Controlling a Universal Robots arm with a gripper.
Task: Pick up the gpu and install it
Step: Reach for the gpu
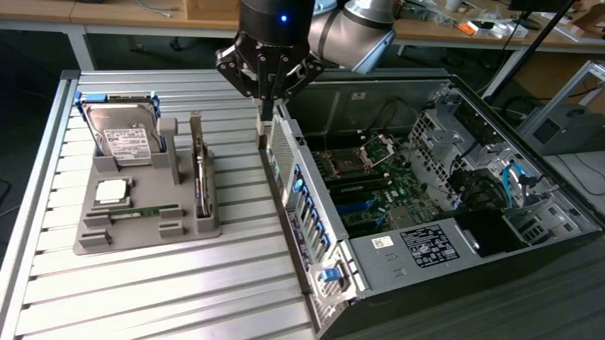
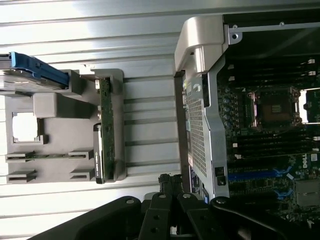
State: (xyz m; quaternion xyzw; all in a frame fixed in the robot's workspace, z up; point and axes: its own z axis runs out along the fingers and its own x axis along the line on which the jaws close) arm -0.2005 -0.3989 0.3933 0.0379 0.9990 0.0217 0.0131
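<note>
Exterior view, one gpu (image 1: 200,173) standing on edge in right slot of grey holder (image 1: 189,230), long axis near-to-far, one tool (image 1: 268,106) fully closed, empty, over computer case (image 1: 302,205) wall, right of gpu.

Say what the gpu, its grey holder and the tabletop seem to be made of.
gpu: greenish circuit board with a bare silvery metal bracket, by its shine. Holder: matte grey plastic, possibly printed; no glare. Tabletop: ribbed brushed metal, likely aluminium, streaked with reflections.
</note>
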